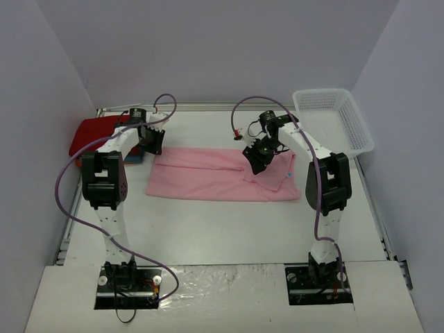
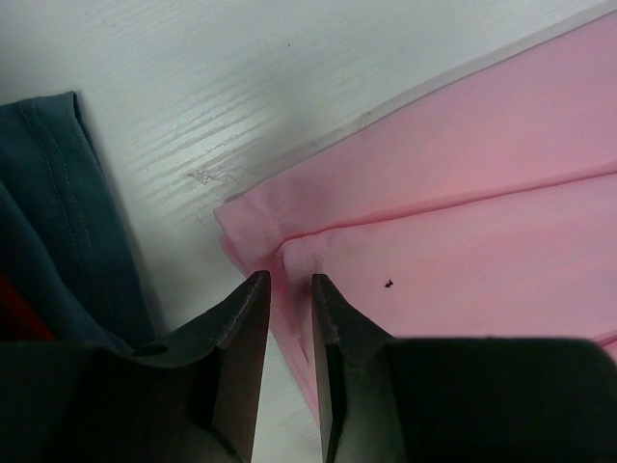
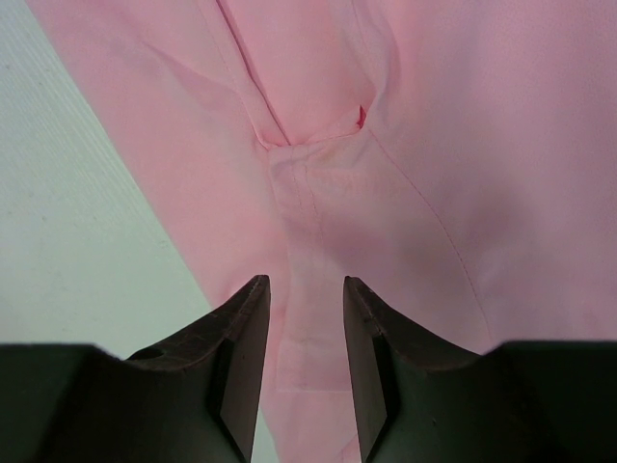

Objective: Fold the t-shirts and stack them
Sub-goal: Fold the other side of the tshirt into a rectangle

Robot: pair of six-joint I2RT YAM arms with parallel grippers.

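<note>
Pink t-shirt (image 1: 218, 182) lies long-axis left-right on the bench (image 1: 222, 229): left tool (image 2: 289, 280), a slit apart, at its left corner, grip unclear; right tool (image 3: 307, 282), half open, empty, over its right end

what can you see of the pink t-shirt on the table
Soft light pink cloth, the pink t-shirt lies flat on the white table, folded into a long band with a sleeve at its right end. Stitched hems and a few creases show. The left gripper sits at its far left corner, grip unclear; the right gripper hangs open over the sleeve seam.
</note>
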